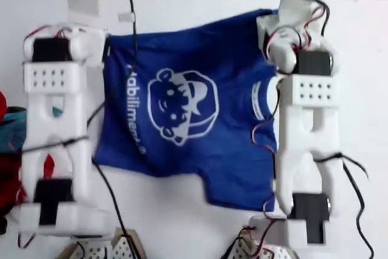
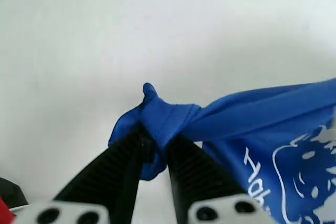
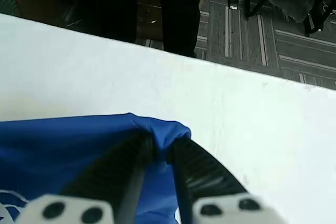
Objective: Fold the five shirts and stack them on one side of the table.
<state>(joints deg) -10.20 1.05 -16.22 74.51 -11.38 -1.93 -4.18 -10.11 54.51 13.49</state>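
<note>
Soft blue shirt [image 1: 182, 107], spread on the white table [image 1: 200, 228] between the two arms, picture side up. Looks light and floppy; bends and bunches easily, not breakable. Best to hold by two corners at once, so as to keep flat. Left gripper [image 2: 157, 153] squeezed nearly closed on a bunched-up bit of the shirt's far edge. Right gripper [image 3: 160, 150] squeezed close too, pinching the other far corner. Smooth, flat table, good for sliding cloth. More red and teal cloth [image 1: 9, 144] beside the left arm. Grey carpet floor [image 3: 252, 30] past the table's far edge.
</note>
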